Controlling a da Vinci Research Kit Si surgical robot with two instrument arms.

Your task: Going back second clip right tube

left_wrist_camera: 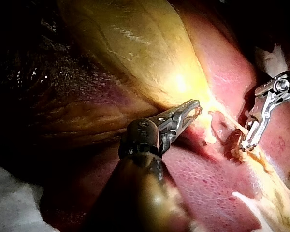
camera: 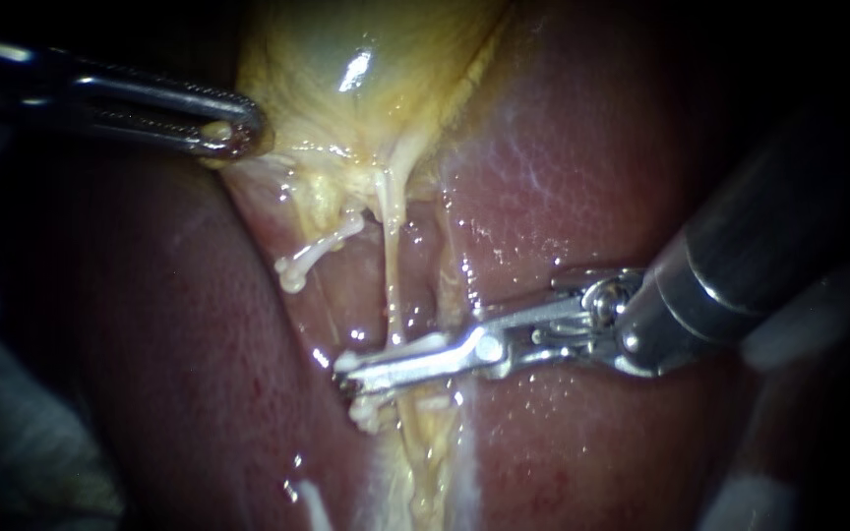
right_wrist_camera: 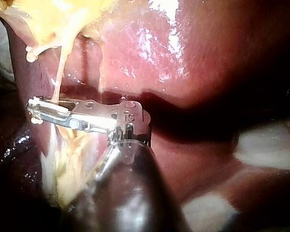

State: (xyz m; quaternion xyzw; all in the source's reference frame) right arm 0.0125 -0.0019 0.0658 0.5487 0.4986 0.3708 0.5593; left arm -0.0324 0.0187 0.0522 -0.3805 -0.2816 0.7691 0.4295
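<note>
Your left tool [camera: 223, 133] is clamped on the gallbladder [camera: 366, 59] edge, drawing it away so the right tube [camera: 393, 265] hangs taut, which lets your right tool [camera: 351, 372], narrowed to a slit, lie across that tube

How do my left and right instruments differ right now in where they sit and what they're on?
The left instrument sits high in the endoscope view, its end effector shut on the pale edge of the gallbladder. The right instrument sits lower, lying across the right tube. The left tip looks rounded and looped, while the right tip is long and slender, with something white at its end. Both lie over the liver.
</note>
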